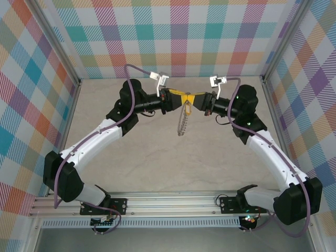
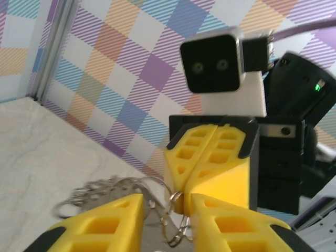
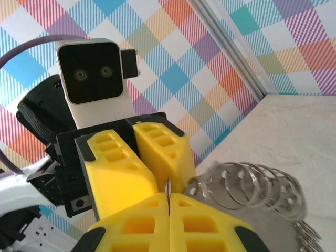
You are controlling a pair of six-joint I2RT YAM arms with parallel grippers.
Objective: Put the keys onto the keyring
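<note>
Hanging on the arm-base side of the meeting fingertips is the keyring of metal loops, with the little yellow key just off the tips. The left pincer has its fingers parted, ring loops lying in the gap. Nose to nose with it, the right pincer is clenched on a thin edge of that ring. Beyond both, the checked wall.
</note>
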